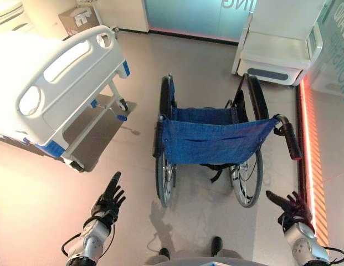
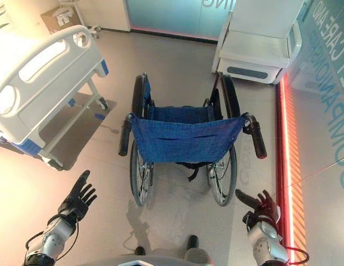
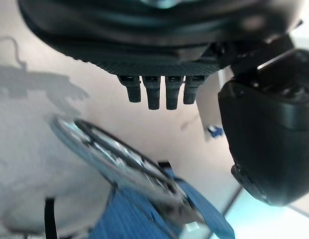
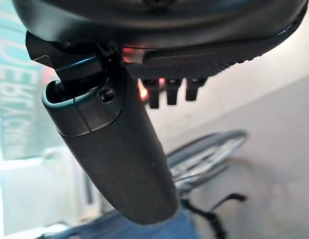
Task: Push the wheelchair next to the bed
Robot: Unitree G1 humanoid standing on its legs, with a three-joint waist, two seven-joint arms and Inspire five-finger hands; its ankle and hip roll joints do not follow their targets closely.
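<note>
Beige floor, wheelchair (image 1: 213, 141) centred ahead, bed (image 1: 55, 83) off to its left. Left hand (image 1: 109, 200) and right hand (image 1: 291, 206) both open, short of the push handles (image 1: 289, 137). Uneven grip could veer it into the bed frame.

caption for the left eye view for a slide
Both open hands, left hand and right hand, raised behind the blue wheelchair, with the bed front-left.

Probably a hospital care room: railed bed (image 1: 55, 83), wheelchair (image 1: 216, 138), white padded chair (image 1: 280, 47).
</note>
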